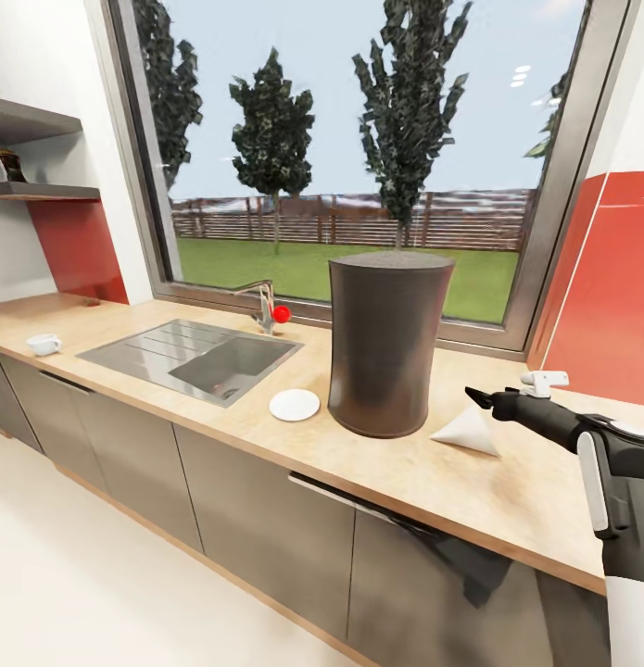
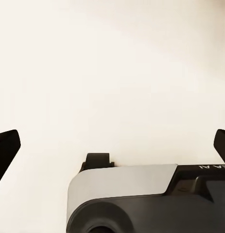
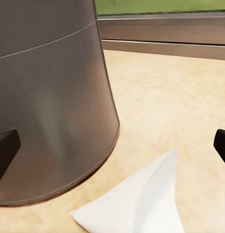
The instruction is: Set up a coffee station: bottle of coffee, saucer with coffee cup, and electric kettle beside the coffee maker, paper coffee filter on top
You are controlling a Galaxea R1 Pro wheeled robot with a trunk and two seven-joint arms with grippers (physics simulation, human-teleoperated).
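Item 1, risk: the paper coffee filter (image 1: 467,432) lies flat on its side on the kitchen countertop (image 1: 470,491), so I judge that my fingers could skate over the thin paper, crush it, or push it against the coffee maker (image 1: 388,345); a low approach could also strike the worktop. Item 2, right gripper (image 1: 477,397): fingers spread wide, holding nothing, poised just above and beyond the filter, not touching it. Item 3, filter: just beside the coffee maker's base, on the side away from the sink (image 1: 196,357). Item 4, saucer (image 1: 295,405): near the coffee maker's sink side. Item 5, left gripper (image 2: 112,145): spread, empty.
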